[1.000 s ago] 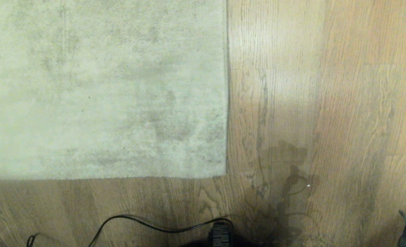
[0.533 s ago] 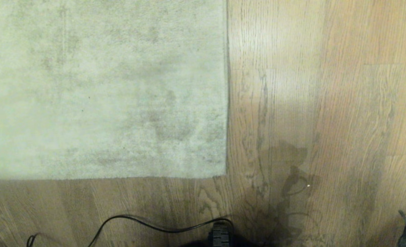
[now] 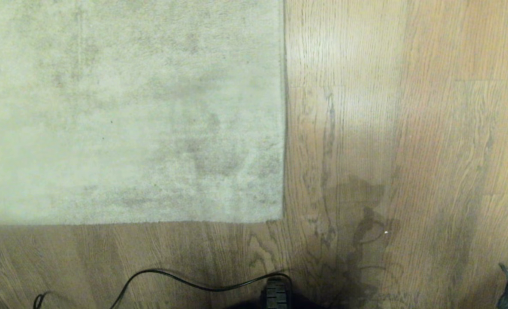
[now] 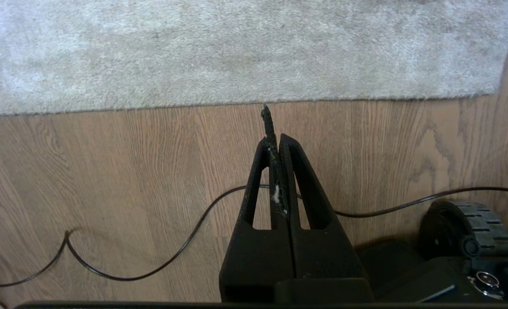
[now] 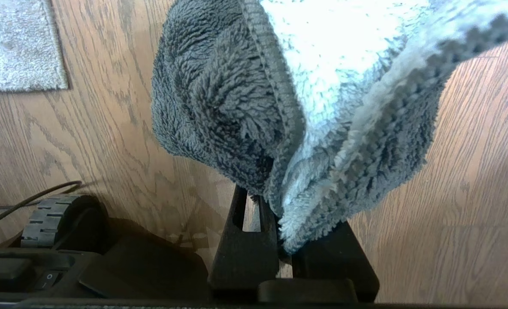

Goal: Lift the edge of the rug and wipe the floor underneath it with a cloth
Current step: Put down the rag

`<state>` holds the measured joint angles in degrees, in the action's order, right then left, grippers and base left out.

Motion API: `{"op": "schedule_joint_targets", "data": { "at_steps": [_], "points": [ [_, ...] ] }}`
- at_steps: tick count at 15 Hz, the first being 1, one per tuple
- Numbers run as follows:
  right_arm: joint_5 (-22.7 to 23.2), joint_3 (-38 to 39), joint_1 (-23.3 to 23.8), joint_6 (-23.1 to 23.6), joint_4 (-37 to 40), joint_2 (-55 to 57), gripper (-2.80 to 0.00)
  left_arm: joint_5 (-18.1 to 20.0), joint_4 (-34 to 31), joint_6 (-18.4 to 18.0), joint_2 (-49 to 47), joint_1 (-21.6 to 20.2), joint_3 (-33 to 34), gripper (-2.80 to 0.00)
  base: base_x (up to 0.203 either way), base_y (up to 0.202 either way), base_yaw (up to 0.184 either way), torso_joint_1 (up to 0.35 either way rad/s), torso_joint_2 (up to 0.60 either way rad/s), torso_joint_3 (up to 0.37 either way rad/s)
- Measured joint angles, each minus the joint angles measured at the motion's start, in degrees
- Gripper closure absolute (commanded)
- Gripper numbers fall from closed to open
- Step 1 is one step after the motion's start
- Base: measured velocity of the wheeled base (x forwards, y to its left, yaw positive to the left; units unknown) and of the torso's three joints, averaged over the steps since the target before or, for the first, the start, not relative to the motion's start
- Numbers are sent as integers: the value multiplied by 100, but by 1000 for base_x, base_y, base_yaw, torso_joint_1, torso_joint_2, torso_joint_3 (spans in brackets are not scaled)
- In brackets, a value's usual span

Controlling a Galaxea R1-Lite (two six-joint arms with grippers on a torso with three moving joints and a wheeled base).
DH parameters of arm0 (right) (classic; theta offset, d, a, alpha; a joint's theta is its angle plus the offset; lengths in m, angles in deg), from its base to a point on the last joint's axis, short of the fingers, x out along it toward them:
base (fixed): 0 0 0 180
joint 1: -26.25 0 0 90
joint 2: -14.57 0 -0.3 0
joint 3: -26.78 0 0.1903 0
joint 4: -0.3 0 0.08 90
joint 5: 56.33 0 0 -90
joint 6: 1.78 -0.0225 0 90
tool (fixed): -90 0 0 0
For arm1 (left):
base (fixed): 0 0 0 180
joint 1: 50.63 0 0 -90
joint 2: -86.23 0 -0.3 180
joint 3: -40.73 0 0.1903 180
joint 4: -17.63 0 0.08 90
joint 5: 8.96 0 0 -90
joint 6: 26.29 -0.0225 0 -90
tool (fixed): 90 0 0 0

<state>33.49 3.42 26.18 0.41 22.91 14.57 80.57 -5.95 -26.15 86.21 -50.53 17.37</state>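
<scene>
Nearest the base wheel (image 3: 274,295), right gripper (image 5: 279,240) is clamped on the cloth (image 5: 288,107), a soft fluffy rag, light and floppy, draping over the fingers, grey with a paler side. Left gripper (image 4: 275,141) is pressed together, holding a thin dark strip, above bare floor (image 3: 387,128) short of the rug. A black cable (image 3: 194,281) loops past the wheel. Beyond it the rug edge (image 3: 151,222) lies flat, corner (image 3: 282,219) just ahead of the wheel. Rug looks limp, probably heavy to drag; pinching the thin border at the corner seems best.
</scene>
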Motion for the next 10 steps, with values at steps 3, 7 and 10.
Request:
{"op": "schedule_joint_targets", "data": {
  "at_steps": [3, 7, 10],
  "points": [
    [1, 0, 0, -2, 2, 0, 0, 0, 2, -4, 0, 0, 0, 0, 0, 0, 0, 0, 0, 0],
    [0, 0, 0, -5, -1, 0, 0, 5, 0, -4, 0, 0, 0, 0, 0, 0, 0, 0, 0, 0],
    [2, 0, 0, -5, -1, 0, 0, 3, 10, 0, 0, 0, 0, 0, 0, 0, 0, 0, 0, 0]
  ]
}}
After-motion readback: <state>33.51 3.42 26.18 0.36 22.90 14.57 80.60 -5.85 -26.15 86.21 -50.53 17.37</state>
